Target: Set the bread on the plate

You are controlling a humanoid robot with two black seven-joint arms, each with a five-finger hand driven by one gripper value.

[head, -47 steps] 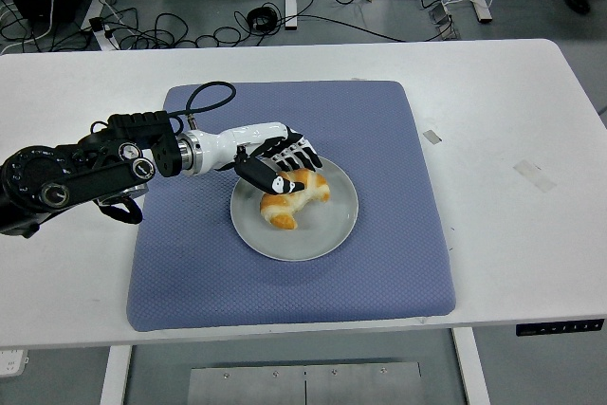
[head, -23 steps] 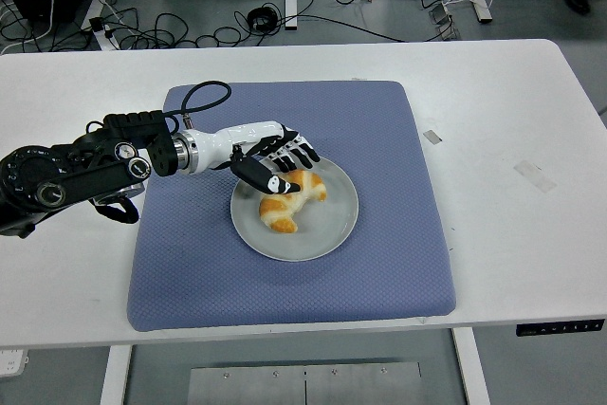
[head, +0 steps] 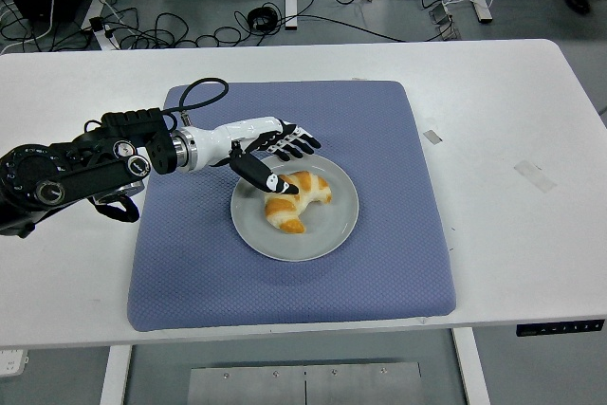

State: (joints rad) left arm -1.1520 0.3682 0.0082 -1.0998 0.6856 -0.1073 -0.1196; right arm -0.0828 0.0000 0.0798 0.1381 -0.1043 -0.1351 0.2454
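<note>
Bread (head: 295, 200) lies on the grey plate (head: 327, 233), just under the left hand (head: 275, 154), whose fingers spread open, holding nothing; no readable writing.

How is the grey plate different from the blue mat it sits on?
The plate is round, smooth and grey; the mat is square, textured and blue. The plate is much smaller and lies within the mat's edges. The plate carries the bread; the mat carries the plate. Both lie flat.
</note>
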